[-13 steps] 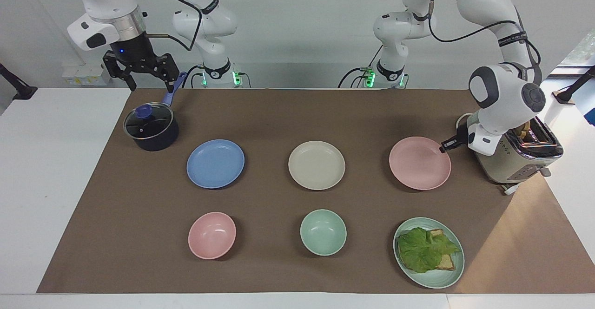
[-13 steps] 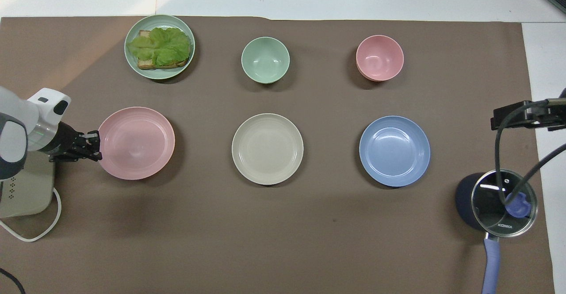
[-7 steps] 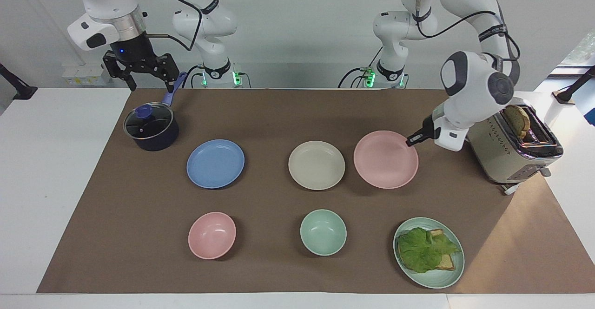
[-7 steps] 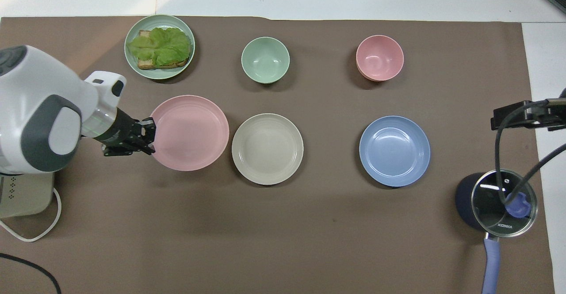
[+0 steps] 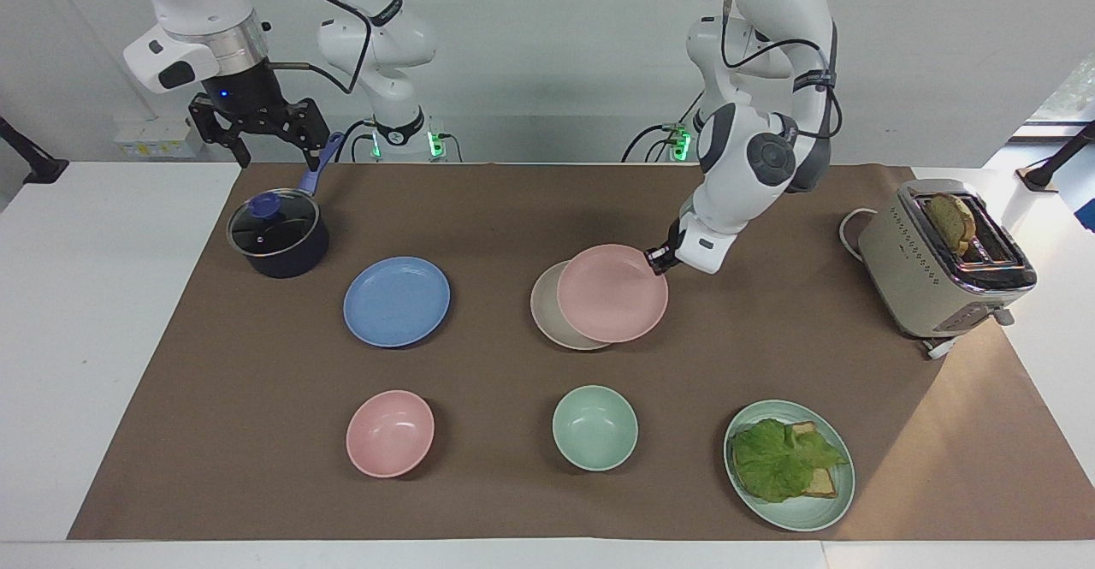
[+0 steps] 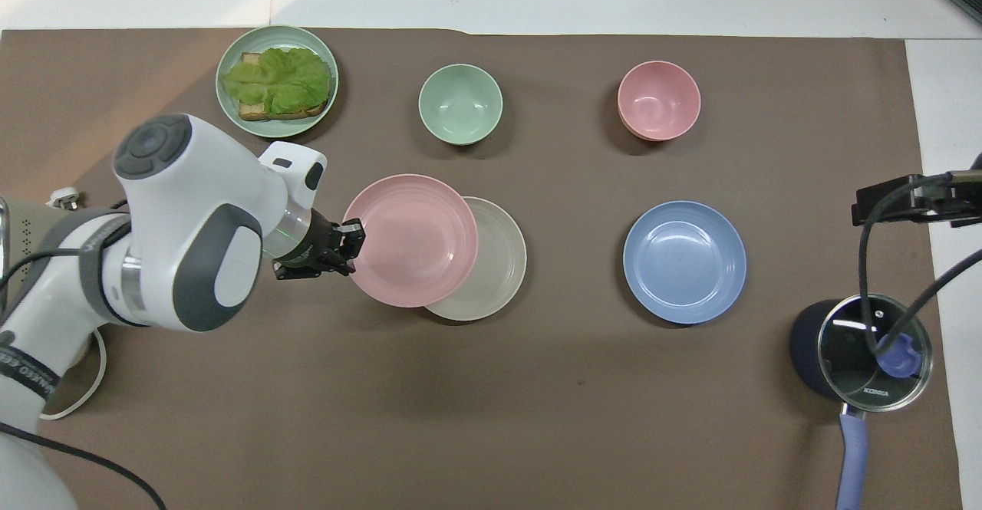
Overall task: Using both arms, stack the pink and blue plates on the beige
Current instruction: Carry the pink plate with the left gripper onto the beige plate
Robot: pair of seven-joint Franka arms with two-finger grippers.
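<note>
My left gripper [image 5: 657, 260] [image 6: 349, 249] is shut on the rim of the pale pink plate [image 5: 612, 293] [image 6: 410, 239] and carries it in the air. The pink plate hangs partly over the beige plate [image 5: 547, 312] [image 6: 499, 264], which lies in the middle of the mat. The blue plate [image 5: 396, 300] [image 6: 684, 261] lies flat beside the beige one, toward the right arm's end. My right gripper [image 5: 261, 137] waits open, high above the saucepan's handle.
A dark saucepan [image 5: 278, 233] with a glass lid stands near the right arm's base. A toaster [image 5: 945, 257] holding bread stands at the left arm's end. A pink bowl [image 5: 389, 432], a mint bowl [image 5: 594, 427] and a mint plate [image 5: 821, 505] with lettuce and bread lie farthest from the robots.
My left gripper has lifted the pink plate off the mat near the toaster and swung it across until it overlaps the beige plate. The right arm has not moved.
</note>
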